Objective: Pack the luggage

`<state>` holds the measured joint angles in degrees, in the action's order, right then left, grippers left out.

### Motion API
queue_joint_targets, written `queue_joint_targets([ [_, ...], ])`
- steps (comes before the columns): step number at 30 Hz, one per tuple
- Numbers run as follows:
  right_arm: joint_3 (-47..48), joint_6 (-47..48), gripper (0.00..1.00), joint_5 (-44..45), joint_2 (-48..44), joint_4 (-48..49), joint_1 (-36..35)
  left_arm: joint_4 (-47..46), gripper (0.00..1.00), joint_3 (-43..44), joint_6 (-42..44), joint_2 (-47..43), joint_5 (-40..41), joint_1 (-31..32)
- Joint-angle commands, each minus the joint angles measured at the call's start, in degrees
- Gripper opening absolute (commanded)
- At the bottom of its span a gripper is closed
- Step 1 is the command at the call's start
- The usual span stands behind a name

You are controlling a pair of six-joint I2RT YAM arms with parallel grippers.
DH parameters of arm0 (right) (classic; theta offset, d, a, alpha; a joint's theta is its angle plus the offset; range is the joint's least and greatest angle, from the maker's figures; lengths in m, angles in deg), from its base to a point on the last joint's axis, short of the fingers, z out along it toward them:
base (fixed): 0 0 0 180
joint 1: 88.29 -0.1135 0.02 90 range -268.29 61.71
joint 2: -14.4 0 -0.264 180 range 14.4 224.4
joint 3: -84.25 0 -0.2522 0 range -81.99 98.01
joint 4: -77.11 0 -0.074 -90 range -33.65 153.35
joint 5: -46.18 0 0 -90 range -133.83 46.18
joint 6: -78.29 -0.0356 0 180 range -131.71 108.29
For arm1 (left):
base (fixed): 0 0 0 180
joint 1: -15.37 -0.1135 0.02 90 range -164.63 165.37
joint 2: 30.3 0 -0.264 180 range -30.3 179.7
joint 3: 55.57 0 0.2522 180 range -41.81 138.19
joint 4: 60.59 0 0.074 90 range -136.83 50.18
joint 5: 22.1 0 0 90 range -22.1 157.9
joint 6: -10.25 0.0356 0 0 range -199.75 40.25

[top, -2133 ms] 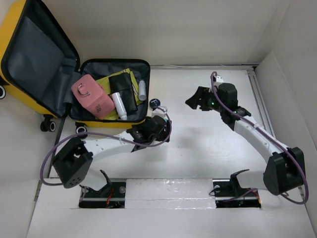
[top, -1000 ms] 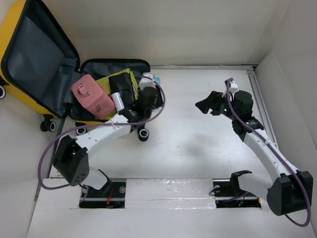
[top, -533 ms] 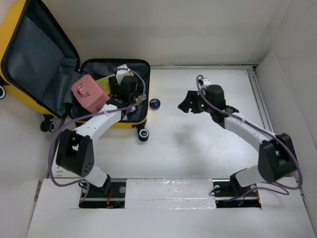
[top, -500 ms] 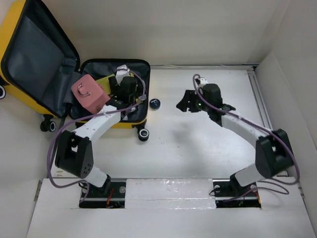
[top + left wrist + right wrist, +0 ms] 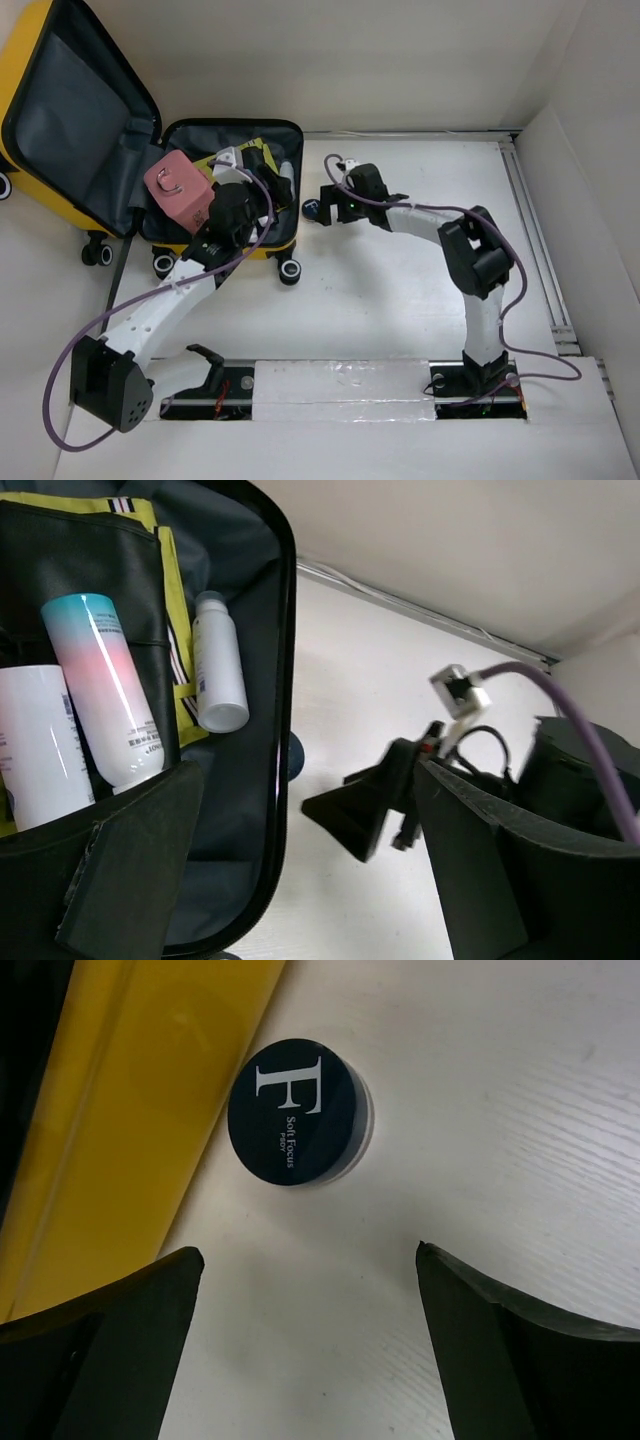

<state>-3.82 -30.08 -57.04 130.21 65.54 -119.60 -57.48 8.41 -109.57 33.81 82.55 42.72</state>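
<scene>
The right claw (image 5: pixel 305 1252) has swung to the "F Soft Focus" jar (image 5: pixel 297 1110), released; left claw (image 5: pixel 305 770) released too.

The top camera is looking down on the whole table (image 5: pixel 400 300) from afar. The right wrist camera is looking down closely, the left one across the luggage, both sharing the luggage (image 5: pixel 283 630) edge and white table.

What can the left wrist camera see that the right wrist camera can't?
Only the left wrist camera looks inside the luggage: a pink-and-teal bottle and a small white bottle lie there. Only the right wrist camera shows the big white F on the round black jar, which sits on the table beside the luggage's yellow shell. Both show part of the luggage and the white table.
</scene>
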Motion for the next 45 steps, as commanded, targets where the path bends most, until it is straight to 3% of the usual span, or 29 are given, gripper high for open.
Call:
queue_joint_targets([
  [1, 6.3, 2.0, 0.95, 1.3, 1.7, 0.2, -1.6, -3.1, 0.82, -1.7, -0.9, -2.2, -2.5, 0.0],
  [8, 18.8, 0.9, 0.95, 8.8, 10.9, -9.9, -5.1, -4.4, 0.82, -1.7, -1.5, -2.9, -4.5, 0.0],
  [13, 21.5, -3.7, 0.84, 18.3, 12.9, -14.6, -6.1, -4.4, 0.82, -2.2, -1.5, -3.9, -4.5, 0.0],
  [16, 22.8, -5.6, 0.84, 20.9, 14.4, -15.7, -6.7, -5.5, 0.82, -2.2, -1.5, -5.1, -4.5, 0.0],
  [20, 25.6, -8.2, 0.73, 24.8, 16.6, -19.2, -7.2, -5.5, 0.82, -2.2, -1.5, -5.1, -5.1, 0.0],
  [23, 22.9, -12.0, 0.68, 27.2, 14.4, -18.7, -5.5, -6.0, 0.82, -3.4, -1.5, -5.1, -5.1, 0.0],
  [30, 9.9, -12.4, 0.68, 29.2, 5.8, -11.7, 0.7, -6.7, 0.82, -3.9, -1.5, -4.6, -5.6, 0.0],
  [32, 8.9, -11.1, 0.72, 26.9, 5.0, -9.4, 1.4, -7.2, 0.81, -4.4, -1.5, -4.6, -6.7, 0.0],
  [34, 10.7, -9.8, 0.91, 26.9, 5.0, -12.7, 0.3, -7.2, 0.81, -4.4, -1.5, -4.6, -6.7, 0.0],
  [36, 14.9, -8.4, 1.00, 30.3, 6.5, -16.2, -0.6, -7.2, 0.81, -4.4, -1.5, -4.6, -6.7, 0.0],
  [45, 17.6, -8.3, 1.00, 32.6, 9.0, -20.0, 2.3, -7.2, 0.81, -4.4, -1.5, -5.8, -7.8, 0.0],
])
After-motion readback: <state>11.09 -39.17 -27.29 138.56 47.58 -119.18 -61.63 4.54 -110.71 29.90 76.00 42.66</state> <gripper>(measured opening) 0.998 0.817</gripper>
